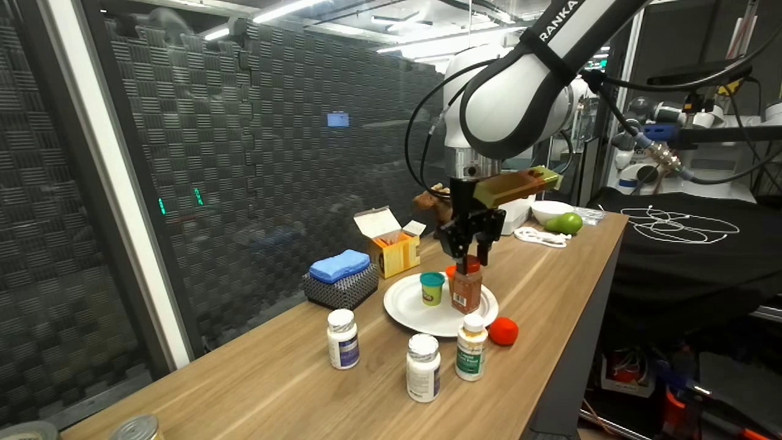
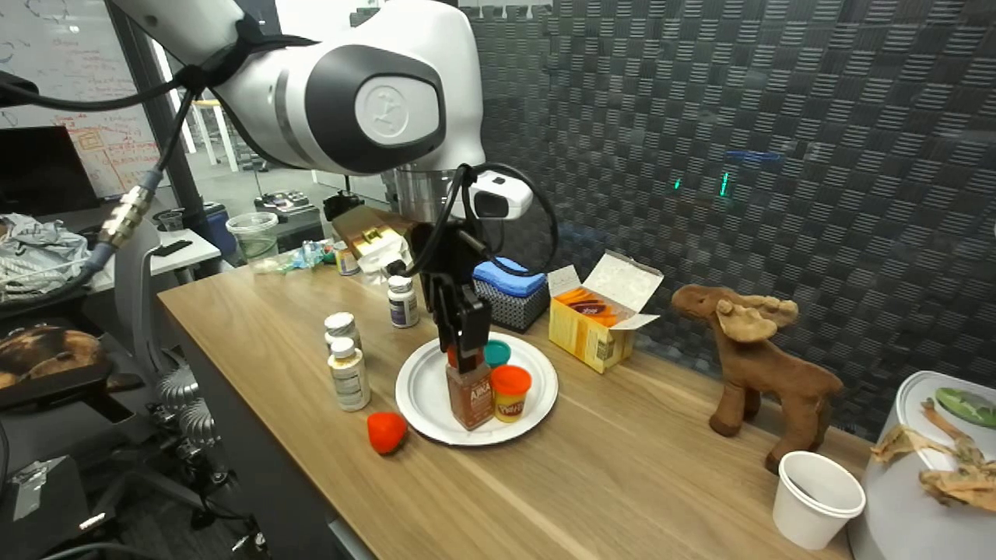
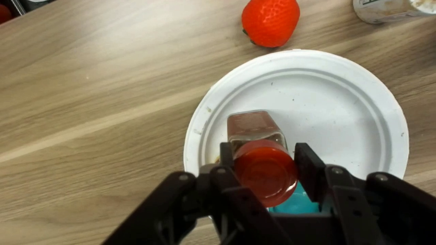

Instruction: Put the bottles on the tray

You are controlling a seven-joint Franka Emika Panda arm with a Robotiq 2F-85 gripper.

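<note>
The tray is a round white plate (image 1: 403, 305) on the wooden table. Over it, my gripper (image 3: 265, 158) is shut on the red cap of a brown bottle (image 2: 471, 400), with a black pad against each side of the cap. The bottle's base is at the plate; whether it rests or hovers slightly, I cannot tell. Two white bottles with purple labels, the left bottle (image 1: 343, 342) and the middle bottle (image 1: 423, 370), stand upright on the table off the plate. Beside them is a green-labelled white bottle (image 1: 471, 351), partly seen in the wrist view.
On the plate, close to the held bottle, sit a teal-lidded tub (image 1: 432, 290) and an orange-lidded tub (image 2: 510, 393). A red strawberry (image 3: 270, 22) lies by the rim. Behind the plate are a yellow box (image 1: 397, 253), a grey basket (image 1: 340, 290) with blue cloth and a toy moose (image 2: 762, 365).
</note>
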